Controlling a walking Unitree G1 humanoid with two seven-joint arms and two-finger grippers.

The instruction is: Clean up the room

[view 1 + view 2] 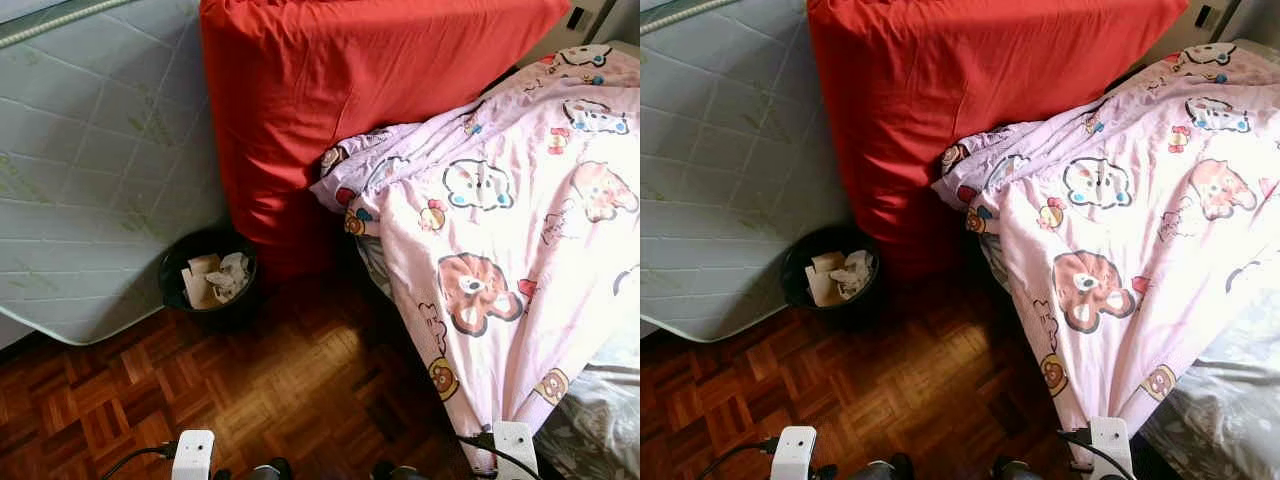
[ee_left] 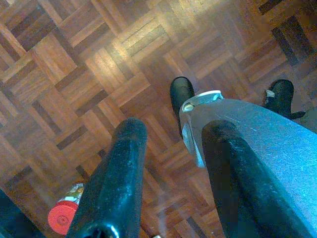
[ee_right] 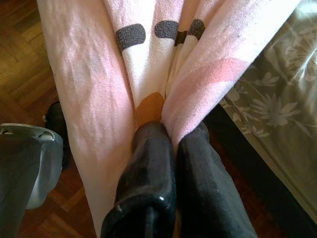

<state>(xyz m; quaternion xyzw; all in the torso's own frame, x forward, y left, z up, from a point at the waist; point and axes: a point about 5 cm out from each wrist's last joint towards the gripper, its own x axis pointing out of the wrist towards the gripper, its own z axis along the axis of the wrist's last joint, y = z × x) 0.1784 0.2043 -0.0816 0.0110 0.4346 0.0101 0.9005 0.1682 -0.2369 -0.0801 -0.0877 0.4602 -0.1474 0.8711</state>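
A pink blanket (image 1: 500,230) printed with cartoon animals covers the bed on the right, and its edge hangs down toward the floor. My right gripper (image 3: 173,135) is shut on a fold of this hanging edge (image 3: 148,59), with the cloth bunched between the black fingers. Its white wrist (image 1: 515,445) sits at the blanket's lower corner. My left gripper (image 2: 174,128) is open and holds nothing, pointing down over the parquet floor (image 2: 74,64) beside my grey leg (image 2: 257,144).
A black waste bin (image 1: 208,278) with crumpled paper stands on the floor by a red-covered mattress (image 1: 340,90) and a leaning white quilted mattress (image 1: 90,170). A grey floral sheet (image 1: 600,410) shows under the blanket. A small red-capped object (image 2: 63,215) lies on the floor.
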